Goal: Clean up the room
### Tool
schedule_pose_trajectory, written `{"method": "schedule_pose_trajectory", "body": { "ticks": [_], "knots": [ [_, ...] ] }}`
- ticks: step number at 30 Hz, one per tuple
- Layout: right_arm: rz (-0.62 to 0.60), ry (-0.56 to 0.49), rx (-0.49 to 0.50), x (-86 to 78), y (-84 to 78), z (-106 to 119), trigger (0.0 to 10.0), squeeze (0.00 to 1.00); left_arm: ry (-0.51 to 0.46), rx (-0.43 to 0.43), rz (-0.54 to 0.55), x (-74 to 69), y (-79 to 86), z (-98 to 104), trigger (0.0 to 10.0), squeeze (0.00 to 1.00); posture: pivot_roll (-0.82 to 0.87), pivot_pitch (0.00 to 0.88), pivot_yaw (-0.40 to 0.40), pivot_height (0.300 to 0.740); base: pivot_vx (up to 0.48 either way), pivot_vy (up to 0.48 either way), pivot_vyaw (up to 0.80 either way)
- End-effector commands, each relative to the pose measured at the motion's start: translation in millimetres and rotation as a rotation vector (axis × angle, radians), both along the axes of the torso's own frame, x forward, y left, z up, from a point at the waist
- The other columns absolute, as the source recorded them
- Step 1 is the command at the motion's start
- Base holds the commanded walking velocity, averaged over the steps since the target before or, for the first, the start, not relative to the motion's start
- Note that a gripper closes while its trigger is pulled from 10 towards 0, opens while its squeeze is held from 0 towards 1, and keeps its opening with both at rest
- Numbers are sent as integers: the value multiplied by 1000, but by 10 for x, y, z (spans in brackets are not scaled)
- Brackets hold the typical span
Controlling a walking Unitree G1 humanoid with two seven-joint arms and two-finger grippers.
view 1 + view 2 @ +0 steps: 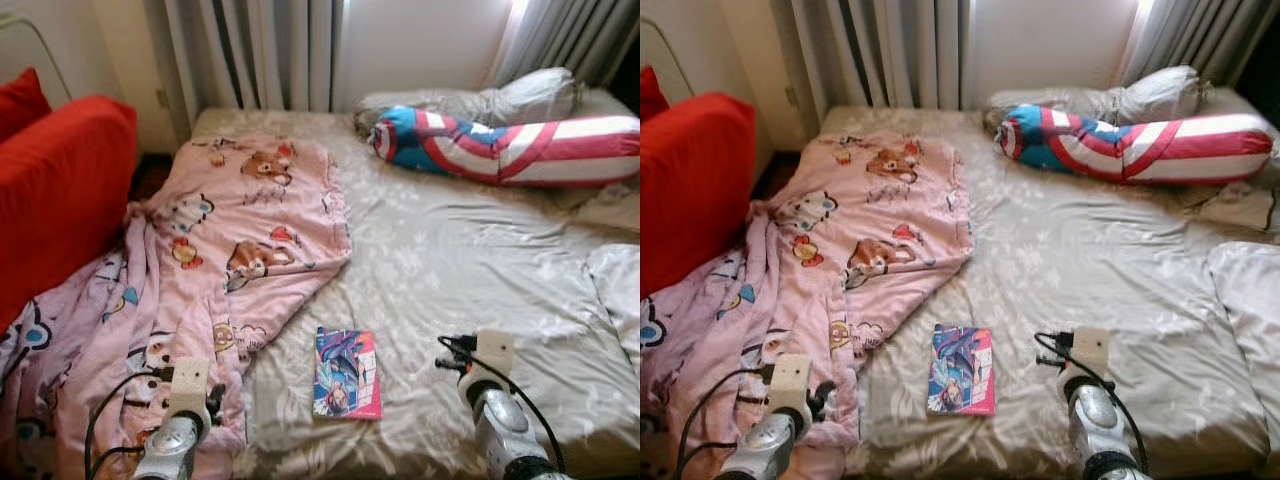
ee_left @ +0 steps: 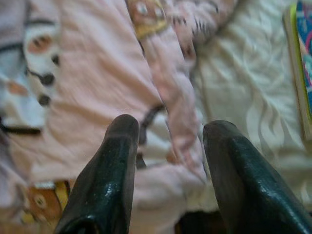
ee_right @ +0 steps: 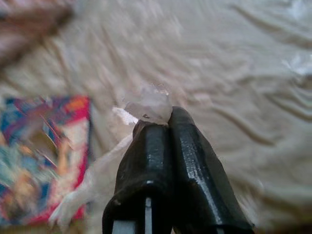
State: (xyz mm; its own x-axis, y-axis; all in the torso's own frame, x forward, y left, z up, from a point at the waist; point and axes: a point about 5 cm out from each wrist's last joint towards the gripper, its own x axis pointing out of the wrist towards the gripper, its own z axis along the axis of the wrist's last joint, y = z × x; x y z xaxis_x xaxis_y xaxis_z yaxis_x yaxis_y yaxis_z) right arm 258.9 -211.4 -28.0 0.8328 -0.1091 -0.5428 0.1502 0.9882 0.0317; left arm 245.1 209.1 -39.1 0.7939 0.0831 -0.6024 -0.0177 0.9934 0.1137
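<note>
A pink cartoon-print blanket (image 1: 230, 250) lies crumpled across the left side of the bed and spills over its edge. Near the front of the beige sheet (image 1: 470, 260) a colourful book (image 1: 347, 372) lies flat. My left gripper (image 2: 170, 134) hangs open just above the blanket's edge, with nothing between its fingers. My right gripper (image 3: 161, 122) is shut on a crumpled white scrap (image 3: 148, 105), whose thin strip trails down towards the book (image 3: 39, 151). The left arm (image 1: 185, 400) is over the blanket's front, and the right arm (image 1: 485, 375) is to the right of the book.
A red, white and blue bolster (image 1: 500, 145) and grey pillows (image 1: 520, 95) lie at the bed's far right. A red sofa (image 1: 55, 190) stands against the bed's left side. Curtains (image 1: 250, 50) hang behind the bed. A pale folded cover (image 1: 615, 290) lies at the right edge.
</note>
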Motion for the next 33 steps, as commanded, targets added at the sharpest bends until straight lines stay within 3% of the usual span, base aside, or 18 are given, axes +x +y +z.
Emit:
{"method": "schedule_pose_trajectory", "body": {
  "ticks": [1, 3, 7, 9, 16, 28, 33],
  "knots": [
    [-3, 63, -28, -116, -44, -90, 10000, 0, 49, 8, -3, -79, 1, -67, 10000, 0, -99, 0, -83, 740, 0, 0, 0],
    [-51, 118, -5, -260, -52, -198, 10000, 0, 76, 12, 7, -154, 43, -112, 10000, 0, -93, 0, -77, 740, 0, 0, 0],
    [-26, 157, -2, -388, 8, -292, 10000, 0, 105, 9, 14, -237, 69, -162, 10000, 0, -85, 0, -73, 740, 0, 0, 0],
    [-49, 184, 3, -489, 9, -352, 10000, 0, 141, 6, 55, -351, 95, -230, 10000, 0, -87, 8, -71, 740, 0, 0, 0],
    [-38, 196, 4, -541, 32, -385, 10000, 0, 203, 3, 58, -515, 79, -329, 10000, 0, -94, 0, -67, 740, 0, 0, 0],
    [1, 221, -12, -582, 88, -419, 10000, 0, 197, -3, 72, -507, 91, -321, 10000, 0, -98, 0, -65, 740, 0, 0, 0],
    [14, 248, -24, -655, 94, -460, 10000, 0, 208, -10, 108, -590, 132, -354, 10000, 0, -97, 0, -64, 740, -209, 0, 0]
  ]
}}
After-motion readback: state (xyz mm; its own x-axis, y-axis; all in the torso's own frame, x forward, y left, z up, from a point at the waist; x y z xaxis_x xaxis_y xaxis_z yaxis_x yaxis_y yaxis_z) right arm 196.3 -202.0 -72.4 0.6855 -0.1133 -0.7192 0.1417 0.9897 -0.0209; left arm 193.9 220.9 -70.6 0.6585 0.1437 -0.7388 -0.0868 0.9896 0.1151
